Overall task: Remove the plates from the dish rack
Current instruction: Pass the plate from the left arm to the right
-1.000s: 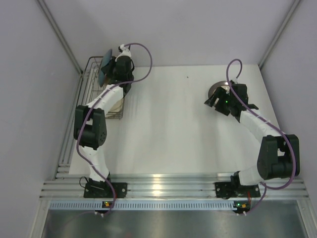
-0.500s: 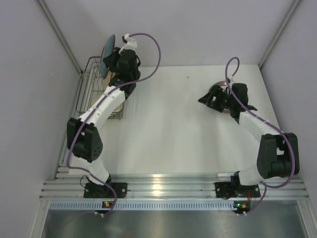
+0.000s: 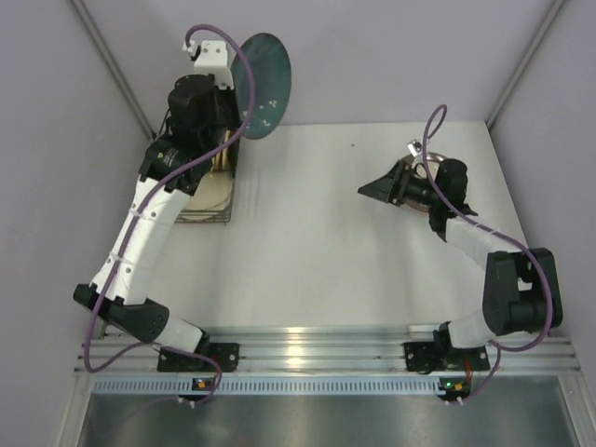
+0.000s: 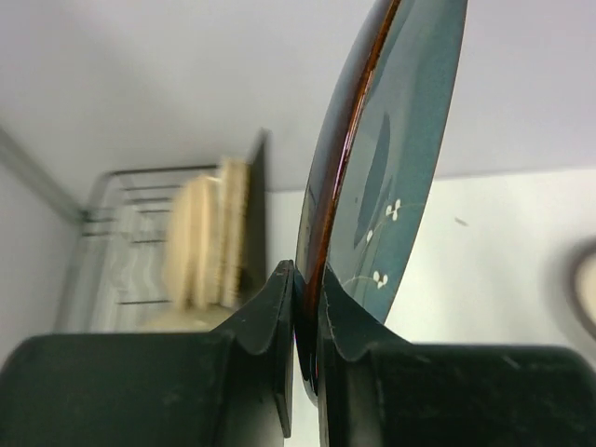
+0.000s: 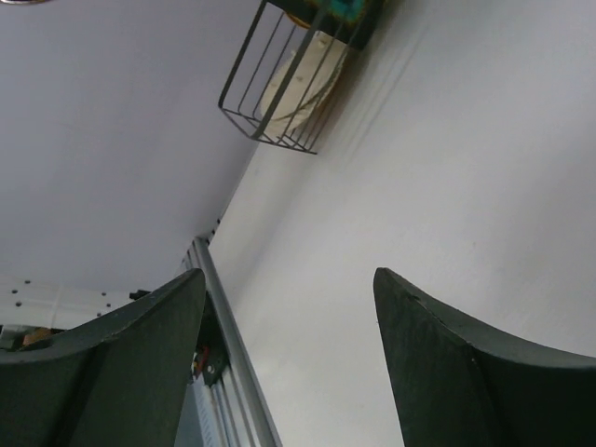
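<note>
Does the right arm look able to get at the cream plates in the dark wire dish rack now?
Probably not: the open right hand hangs far across the table, and the left arm holding the round teal plate stands over the dish rack.

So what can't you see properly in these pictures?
How many plates are in the rack: the left arm covers it from above, the left wrist view blurs it, and the right wrist view cuts it off at the top.
The round thing at the right edge of the left wrist view: blurred and cut off.
The bottom rim of the teal plate: hidden inside the left gripper.
</note>
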Available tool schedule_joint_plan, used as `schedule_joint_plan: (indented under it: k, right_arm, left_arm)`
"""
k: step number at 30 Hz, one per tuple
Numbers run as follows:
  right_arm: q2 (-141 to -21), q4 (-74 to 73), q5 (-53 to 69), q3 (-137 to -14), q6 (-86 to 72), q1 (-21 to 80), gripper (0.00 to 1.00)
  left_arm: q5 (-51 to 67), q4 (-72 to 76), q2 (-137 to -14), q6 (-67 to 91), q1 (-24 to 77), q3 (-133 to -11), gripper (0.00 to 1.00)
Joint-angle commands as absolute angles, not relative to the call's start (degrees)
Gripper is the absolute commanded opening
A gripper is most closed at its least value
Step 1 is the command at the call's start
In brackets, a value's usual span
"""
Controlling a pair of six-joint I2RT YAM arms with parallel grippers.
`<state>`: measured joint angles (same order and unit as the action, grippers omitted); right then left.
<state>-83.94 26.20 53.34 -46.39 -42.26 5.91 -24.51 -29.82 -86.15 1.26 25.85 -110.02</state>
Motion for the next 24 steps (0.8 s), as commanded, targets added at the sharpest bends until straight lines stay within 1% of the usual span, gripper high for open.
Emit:
schedule_joint_plan:
  k: [1, 2, 4, 5, 8, 11, 15, 17, 19, 24]
  right_arm:
    - [-82.52, 41.09, 59.93, -44.92, -48.05, 6.85, 0.73]
    - [-82.70, 42.96, 60.46, -44.56, -49.21, 6.86, 0.73]
    - [-83.49, 46.39, 61.69, -44.04, -52.54, 6.86, 0.73]
    - [-83.58, 48.84, 61.96, -43.77, -53.25, 6.86, 0.73]
    - [-83.58, 50.19, 62.84, -43.50, -54.32, 6.94, 0.73]
    - [-82.97, 46.16, 63.11, -44.12, -51.34, 7.38, 0.73]
    - [-82.26, 24.85, 60.74, -47.63, -39.14, 8.78, 0.72]
    - [-82.44, 20.50, 58.81, -49.48, -33.94, 9.58, 0.72]
    - [-83.31, 16.81, 58.19, -50.45, -31.57, 10.54, 0.72]
    - [-84.55, 16.44, 58.62, -51.50, -31.11, 11.78, 0.68]
  left_arm:
    - [-0.38, -27.69, -81.31, 15.01, 24.35, -107.33, 0.00]
    - [4.69, -24.81, -80.69, 18.16, 22.95, -103.49, 0.00]
    - [14.45, -21.81, -79.72, 21.43, 21.98, -99.60, 0.00]
    - [17.81, -18.23, -79.37, 23.71, 21.28, -96.01, 0.00]
    - [24.68, -13.99, -79.72, 27.84, 20.92, -90.20, 0.00]
    - [28.81, -9.68, -80.86, 31.01, 20.83, -86.24, 0.00]
    - [32.25, -4.14, -81.56, 34.45, 20.74, -82.62, 0.00]
    - [33.48, -2.12, -81.91, 35.59, 20.74, -81.57, 0.00]
    - [34.19, -1.58, -82.26, 35.77, 20.74, -81.13, 0.00]
    - [35.77, -0.35, -82.97, 36.65, 20.65, -78.58, 0.00]
